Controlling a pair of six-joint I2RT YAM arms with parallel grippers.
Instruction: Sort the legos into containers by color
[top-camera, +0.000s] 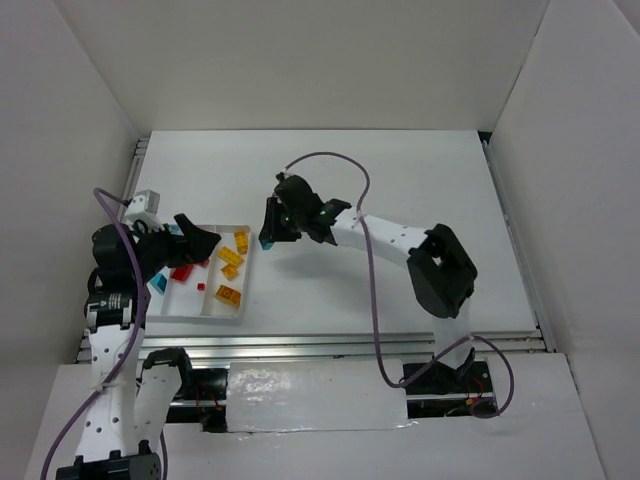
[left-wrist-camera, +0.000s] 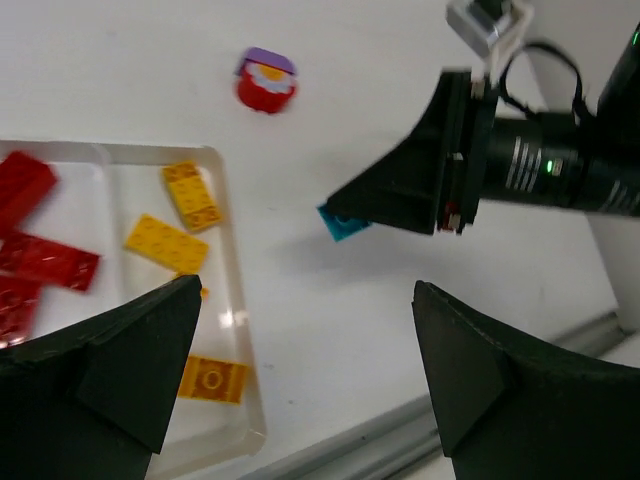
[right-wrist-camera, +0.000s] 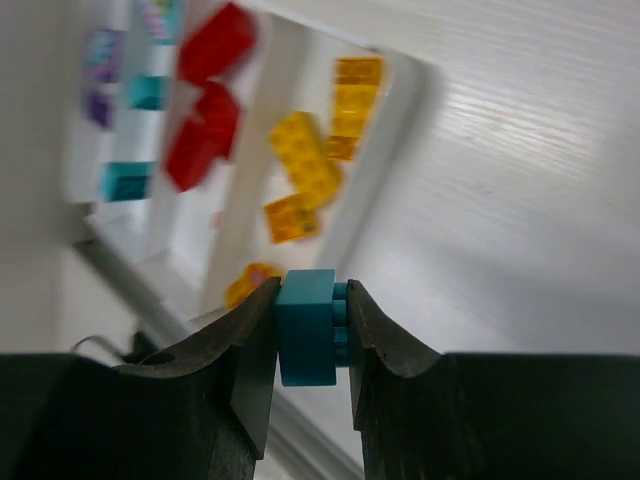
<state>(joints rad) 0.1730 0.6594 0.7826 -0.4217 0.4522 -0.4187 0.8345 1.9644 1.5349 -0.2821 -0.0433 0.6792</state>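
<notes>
My right gripper (right-wrist-camera: 312, 300) is shut on a teal lego (right-wrist-camera: 307, 325), pinched by its studded face and its base. From above, that gripper (top-camera: 268, 236) hangs just right of the white tray (top-camera: 247, 272) with the teal lego (top-camera: 267, 243) at its tip. The containers (right-wrist-camera: 400, 130) hold yellow legos (right-wrist-camera: 308, 165), red legos (right-wrist-camera: 205, 120), teal ones (right-wrist-camera: 125, 182) and purple ones (right-wrist-camera: 100, 60), each colour in its own lane. My left gripper (left-wrist-camera: 305, 370) stands open over the tray's back part, holding nothing. A rounded red and purple lego (left-wrist-camera: 266, 80) lies on the table beyond the tray.
The metal rail (top-camera: 400, 345) runs along the table's near edge, close to the tray's front corner. White walls close in the table on three sides. The right arm's purple cable (top-camera: 372, 300) loops over the table's right half.
</notes>
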